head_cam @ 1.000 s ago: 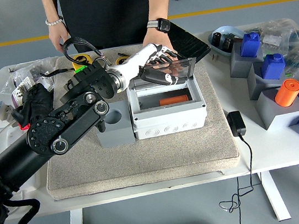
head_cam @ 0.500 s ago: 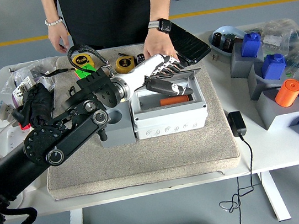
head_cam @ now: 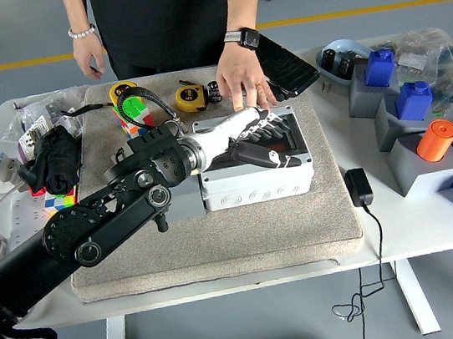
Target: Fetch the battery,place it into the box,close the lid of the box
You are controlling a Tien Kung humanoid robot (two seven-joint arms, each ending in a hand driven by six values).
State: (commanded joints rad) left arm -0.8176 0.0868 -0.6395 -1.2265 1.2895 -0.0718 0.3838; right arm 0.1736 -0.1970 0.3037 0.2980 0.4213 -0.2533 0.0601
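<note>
Left hand point(head_cam: 257, 136), fingers spread flat and gripping nothing, presses the lid point(head_cam: 277, 139) down on the box point(head_cam: 256, 184); behind the box, a person's hand point(head_cam: 241, 83) rests on the surface point(head_cam: 392, 235)

No text I can read: the print on the two tape measures point(head_cam: 191, 97) near my table's point(head_cam: 404, 233) far edge is too small.

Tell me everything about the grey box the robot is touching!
The grey box looks like light plastic, rectangular, with round marks along its front wall. It sits on a beige mat, beside a darker grey block. Its clear lid is folded down over the top, and the robot's left hand lies flat on the lid. A person's hand rests just behind the box.
</note>
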